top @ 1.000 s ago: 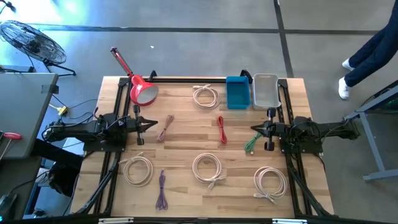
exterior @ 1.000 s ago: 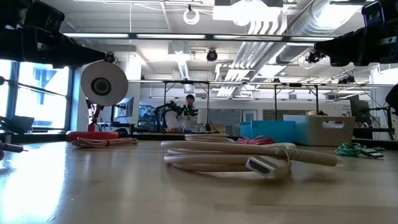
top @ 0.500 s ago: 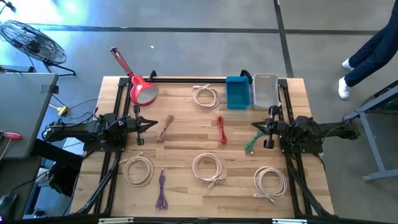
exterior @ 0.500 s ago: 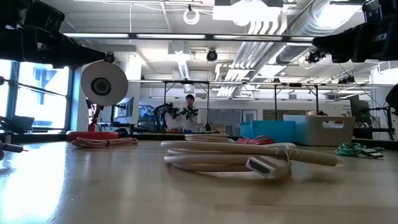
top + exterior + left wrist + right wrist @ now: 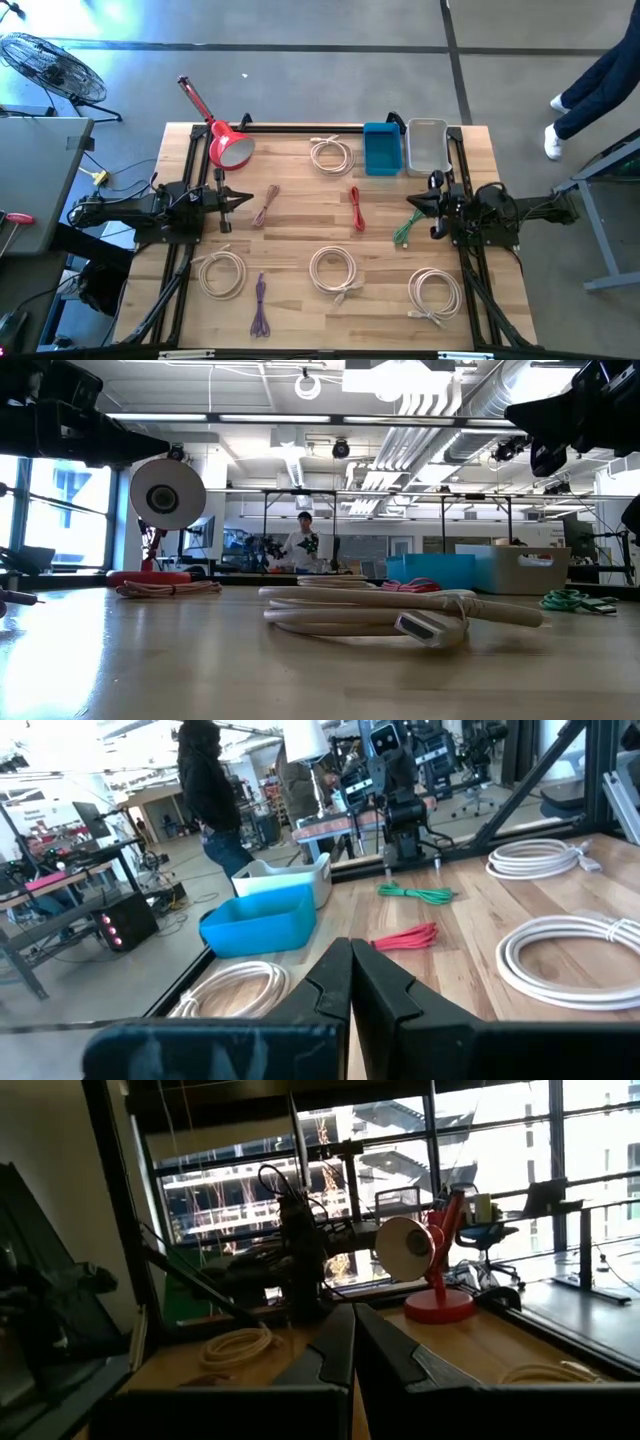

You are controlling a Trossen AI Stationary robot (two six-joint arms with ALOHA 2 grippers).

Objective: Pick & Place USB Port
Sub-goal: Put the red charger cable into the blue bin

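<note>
I'm working in a robotics lab: exposed ceiling ducts, a bare concrete floor, more robot arms on benches behind my wooden table, and big windows.

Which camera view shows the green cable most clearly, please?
The high view: the green cable lies mostly visible on the table just below the shut right gripper. The left wrist view shows it far off, the low view only edge-on at the right; the right wrist view does not show it.

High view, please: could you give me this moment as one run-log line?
left gripper: shut, empty, parked | right gripper: shut, empty, above green cable | bins: no cable seen inside
</note>
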